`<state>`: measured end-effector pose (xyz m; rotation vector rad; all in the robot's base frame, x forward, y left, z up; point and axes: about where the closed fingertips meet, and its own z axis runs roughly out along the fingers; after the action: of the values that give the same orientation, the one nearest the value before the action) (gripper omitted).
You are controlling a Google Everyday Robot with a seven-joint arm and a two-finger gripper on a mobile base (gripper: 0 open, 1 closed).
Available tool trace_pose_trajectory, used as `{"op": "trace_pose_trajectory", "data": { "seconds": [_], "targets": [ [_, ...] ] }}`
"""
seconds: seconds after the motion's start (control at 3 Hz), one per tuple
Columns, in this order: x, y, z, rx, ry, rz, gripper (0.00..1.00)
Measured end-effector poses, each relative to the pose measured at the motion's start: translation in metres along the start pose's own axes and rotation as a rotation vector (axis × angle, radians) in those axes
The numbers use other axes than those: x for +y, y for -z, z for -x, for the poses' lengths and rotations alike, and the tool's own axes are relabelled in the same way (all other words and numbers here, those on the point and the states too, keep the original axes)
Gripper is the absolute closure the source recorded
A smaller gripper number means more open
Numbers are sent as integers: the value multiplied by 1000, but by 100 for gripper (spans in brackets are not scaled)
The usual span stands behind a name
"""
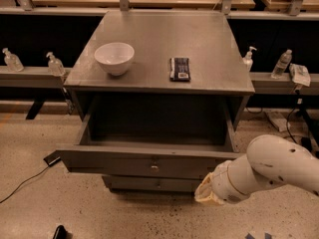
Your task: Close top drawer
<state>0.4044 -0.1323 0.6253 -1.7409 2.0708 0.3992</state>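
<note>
The top drawer (124,161) of the grey metal cabinet is pulled far out. Its inside looks empty and its small round knob (154,169) sits in the middle of the flat front. My gripper (208,192) is at the end of the white arm (269,171). It is low at the drawer's front right corner, just below and in front of the drawer front. I cannot tell whether it touches the drawer.
A white bowl (114,58) and a black packet (180,68) lie on the cabinet top (209,39). A lower drawer (144,184) is shut under the open one. Bottles (281,64) stand on side ledges. A cable (25,183) lies on the floor at the left.
</note>
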Motion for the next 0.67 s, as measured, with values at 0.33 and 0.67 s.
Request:
{"op": "trace_pose_trajectory", "data": {
  "seconds": [0.33,0.67],
  "targets": [
    [-22,-6,-3,-27,-5,-78,100],
    [-65,-17,7,-46,67,-179,100]
  ]
}}
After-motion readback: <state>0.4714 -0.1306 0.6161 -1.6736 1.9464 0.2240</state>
